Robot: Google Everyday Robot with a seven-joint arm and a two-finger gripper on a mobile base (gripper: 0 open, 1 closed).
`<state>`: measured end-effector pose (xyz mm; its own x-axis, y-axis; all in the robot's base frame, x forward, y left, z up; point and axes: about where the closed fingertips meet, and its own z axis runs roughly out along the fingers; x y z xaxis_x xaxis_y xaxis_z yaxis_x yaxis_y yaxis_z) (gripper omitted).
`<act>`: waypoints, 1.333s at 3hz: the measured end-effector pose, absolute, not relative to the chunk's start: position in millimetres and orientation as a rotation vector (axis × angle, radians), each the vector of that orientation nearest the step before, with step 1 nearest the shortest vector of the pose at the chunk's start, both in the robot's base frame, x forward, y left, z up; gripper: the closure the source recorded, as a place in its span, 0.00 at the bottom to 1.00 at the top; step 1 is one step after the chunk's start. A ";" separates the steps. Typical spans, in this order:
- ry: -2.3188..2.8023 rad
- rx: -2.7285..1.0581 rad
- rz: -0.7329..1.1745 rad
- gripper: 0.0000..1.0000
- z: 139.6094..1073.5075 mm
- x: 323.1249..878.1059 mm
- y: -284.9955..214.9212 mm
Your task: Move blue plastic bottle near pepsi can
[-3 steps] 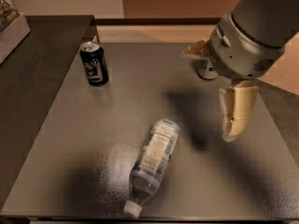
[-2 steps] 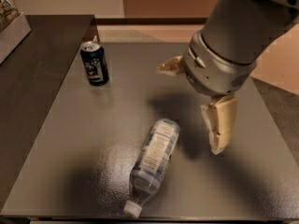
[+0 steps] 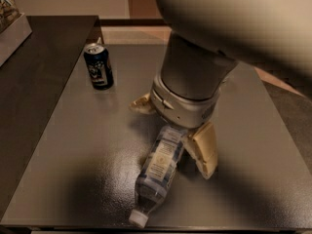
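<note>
The blue plastic bottle (image 3: 158,167) lies on its side on the grey table (image 3: 73,145), white cap toward the front edge, base pointing away. The pepsi can (image 3: 99,66) stands upright at the table's far left, well apart from the bottle. My gripper (image 3: 171,138) hangs low over the bottle's far end, open, with one cream finger (image 3: 141,104) to the left of it and the other (image 3: 204,150) close on its right. The bottle's base shows just below the hand.
A dark counter (image 3: 44,48) adjoins the table on the left, with a pale box (image 3: 12,28) on it at the far left. The table's front edge runs just below the bottle's cap. My large arm fills the upper right.
My gripper has moved left and down from the right side of the table to straddle the bottle's far end. The bottle and can have not moved.
</note>
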<state>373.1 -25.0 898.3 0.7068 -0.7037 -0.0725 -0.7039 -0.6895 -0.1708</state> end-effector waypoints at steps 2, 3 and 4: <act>1.015 -2.881 -0.006 0.00 856.7 359.2 -14.4; 1.011 -2.920 -0.006 0.00 844.0 359.4 -18.7; 1.031 -2.934 -0.007 0.17 840.0 363.1 -23.7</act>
